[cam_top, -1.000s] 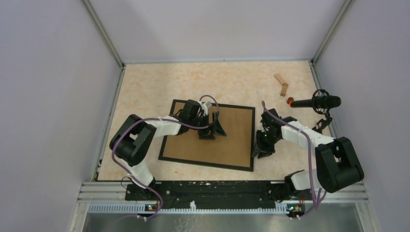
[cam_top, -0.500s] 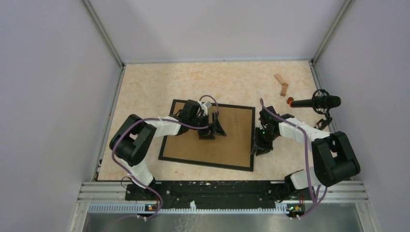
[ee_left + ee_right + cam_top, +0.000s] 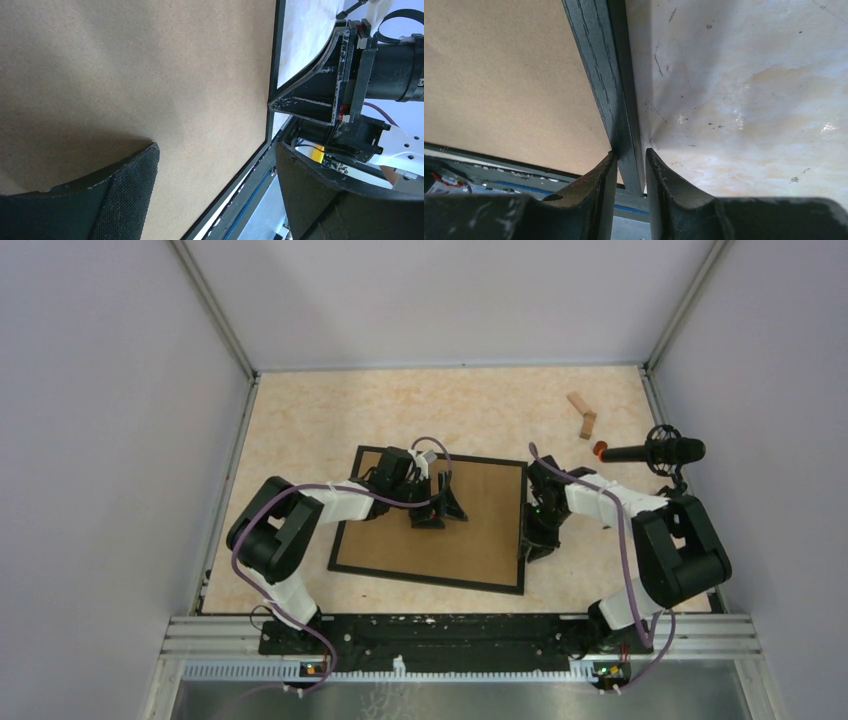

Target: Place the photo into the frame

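Observation:
The frame point(image 3: 480, 530) lies face down on the table, its brown backing board up inside a thin black edge. The photo is not in view. My left gripper point(image 3: 440, 508) is open and empty just above the board near its middle. In the left wrist view my left gripper point(image 3: 215, 150) has its jaws wide apart over the board point(image 3: 125, 65). My right gripper point(image 3: 535, 540) is at the frame's right edge. In the right wrist view my right gripper point(image 3: 630, 155) is shut on the black edge point(image 3: 599, 65), one finger on each side.
Two small wooden blocks point(image 3: 583, 413) lie at the far right of the table. A black microphone point(image 3: 655, 451) with an orange tip sticks in from the right wall. Grey walls close in the left, back and right sides.
My right arm has swung in towards the frame, and its gripper has shifted slightly left and farther along the right edge. The left arm and the frame have not moved.

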Motion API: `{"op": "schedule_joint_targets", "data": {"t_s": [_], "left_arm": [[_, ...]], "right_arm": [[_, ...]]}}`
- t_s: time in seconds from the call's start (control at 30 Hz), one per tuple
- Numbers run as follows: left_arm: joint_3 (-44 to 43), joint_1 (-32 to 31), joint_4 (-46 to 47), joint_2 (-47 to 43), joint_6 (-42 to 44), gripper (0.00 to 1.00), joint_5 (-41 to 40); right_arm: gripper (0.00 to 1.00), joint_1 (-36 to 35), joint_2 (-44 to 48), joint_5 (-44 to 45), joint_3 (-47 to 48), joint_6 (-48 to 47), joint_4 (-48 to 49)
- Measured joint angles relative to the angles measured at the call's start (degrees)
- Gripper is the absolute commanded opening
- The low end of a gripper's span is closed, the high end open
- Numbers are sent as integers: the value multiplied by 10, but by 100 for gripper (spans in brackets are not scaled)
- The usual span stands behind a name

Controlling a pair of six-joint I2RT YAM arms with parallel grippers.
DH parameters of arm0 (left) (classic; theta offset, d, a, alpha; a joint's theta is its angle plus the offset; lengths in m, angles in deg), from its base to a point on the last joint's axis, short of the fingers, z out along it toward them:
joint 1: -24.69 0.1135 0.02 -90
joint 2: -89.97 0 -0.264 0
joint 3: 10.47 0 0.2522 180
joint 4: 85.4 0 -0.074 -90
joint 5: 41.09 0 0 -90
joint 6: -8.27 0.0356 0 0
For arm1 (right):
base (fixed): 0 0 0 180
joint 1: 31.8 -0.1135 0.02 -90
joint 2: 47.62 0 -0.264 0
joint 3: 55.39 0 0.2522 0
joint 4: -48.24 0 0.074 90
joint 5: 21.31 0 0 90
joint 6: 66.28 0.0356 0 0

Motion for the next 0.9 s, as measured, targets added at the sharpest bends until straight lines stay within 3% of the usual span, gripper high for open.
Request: {"op": "schedule_joint_targets", "data": {"t_s": [0.33,0.53,0.63,0.77,0.9], "left_arm": [[1,0,0,0,0,93,-1],[1,0,0,0,-2,93,-2],[2,0,1,-1,-3,93,-3],[2,0,0,-2,-2,92,-4],[-7,-1,-19,-5,15,94,-5]], "right_arm": [[30,-36,-108,54,99,28,-104],[39,-74,-186,106,182,40,-190],[49,-92,-210,126,206,41,-217],[64,-93,-195,120,204,34,-225],[65,-87,-151,92,181,24,-151]]}}
